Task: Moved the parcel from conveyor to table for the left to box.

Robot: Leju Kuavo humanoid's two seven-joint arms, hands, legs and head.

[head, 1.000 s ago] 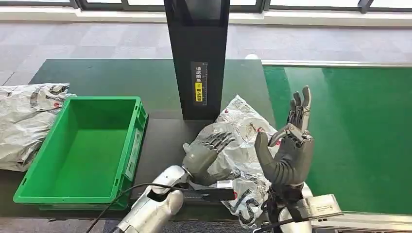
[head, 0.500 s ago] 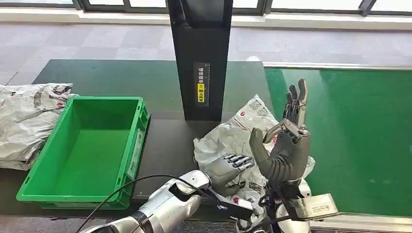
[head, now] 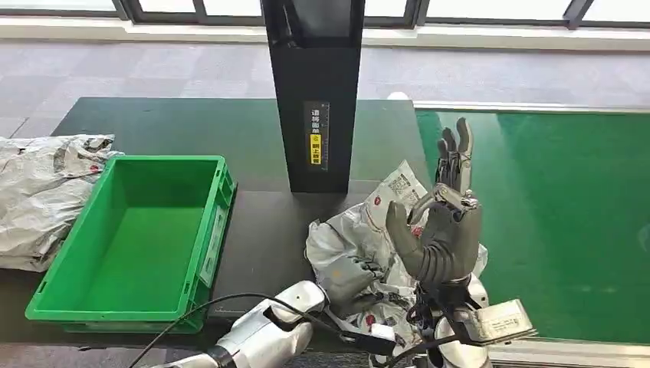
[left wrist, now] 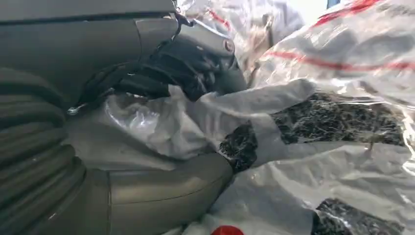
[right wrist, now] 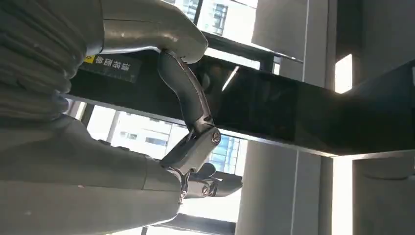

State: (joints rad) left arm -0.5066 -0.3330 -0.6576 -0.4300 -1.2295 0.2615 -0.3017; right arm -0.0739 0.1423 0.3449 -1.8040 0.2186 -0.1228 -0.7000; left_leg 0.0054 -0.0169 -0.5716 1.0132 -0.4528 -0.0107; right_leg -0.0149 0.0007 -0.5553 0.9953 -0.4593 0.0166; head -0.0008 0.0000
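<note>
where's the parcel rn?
Head view: the parcel lies on the dark table just right of centre, in front of the black post, between the green bin and the conveyor, with the left hand gripping it.

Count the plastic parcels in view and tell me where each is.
2. One parcel lies on the dark table, gripped by the left hand; another parcel lies left of the green box. None hidden that I can tell.

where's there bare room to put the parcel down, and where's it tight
Free: the inside of the green crate, the dark table behind it up to the black post, and the green conveyor right of the right hand. Crowded: the strip before the post, where the left hand grips the parcel, and the table's left end under other bags.
</note>
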